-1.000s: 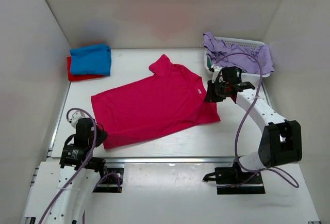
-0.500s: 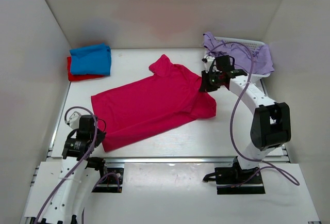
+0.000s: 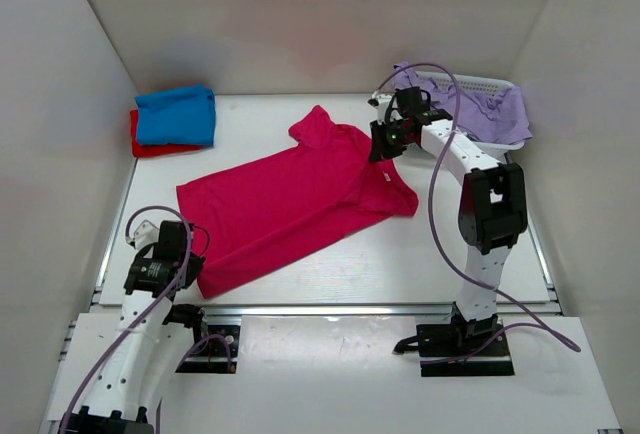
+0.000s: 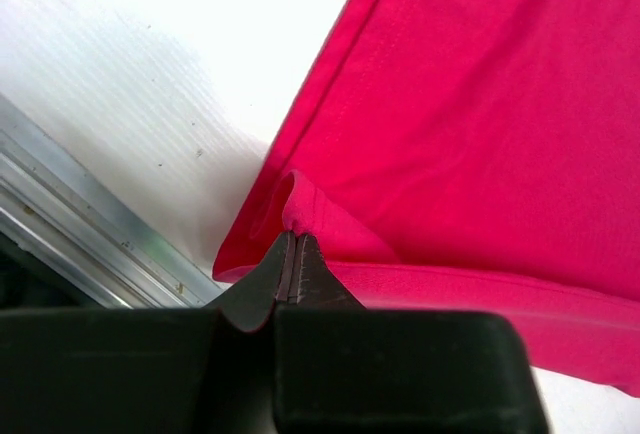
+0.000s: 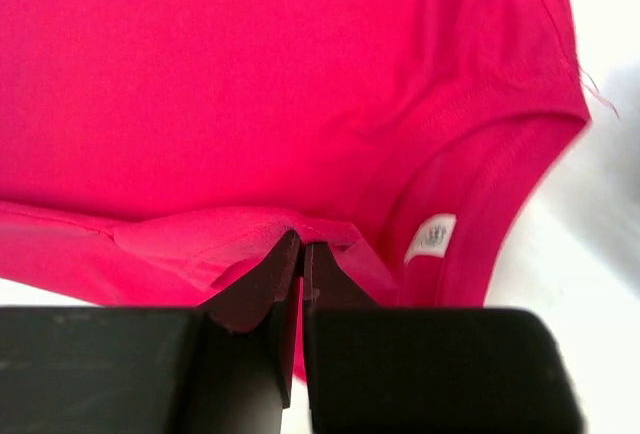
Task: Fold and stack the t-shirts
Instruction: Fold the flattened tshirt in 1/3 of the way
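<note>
A crimson-pink t-shirt [image 3: 290, 199] lies spread on the white table, its white neck label [image 5: 430, 237] showing in the right wrist view. My left gripper [image 3: 190, 266] is shut on the shirt's near left hem corner [image 4: 300, 204]. My right gripper [image 3: 382, 146] is shut on a fold of the shirt's right sleeve edge [image 5: 290, 224], pulled in over the body beside the collar. A folded blue t-shirt [image 3: 177, 114] lies on a folded red one [image 3: 150, 146] at the far left.
A white slatted basket [image 3: 470, 84] at the far right holds lavender cloth [image 3: 480, 112] draped over its rim. White walls enclose the table on three sides. A metal rail [image 4: 90, 234] runs along the table's near edge.
My right gripper has carried the right sleeve up and left, folding it over the shirt's body near the collar. My left gripper has stayed at the hem corner.
</note>
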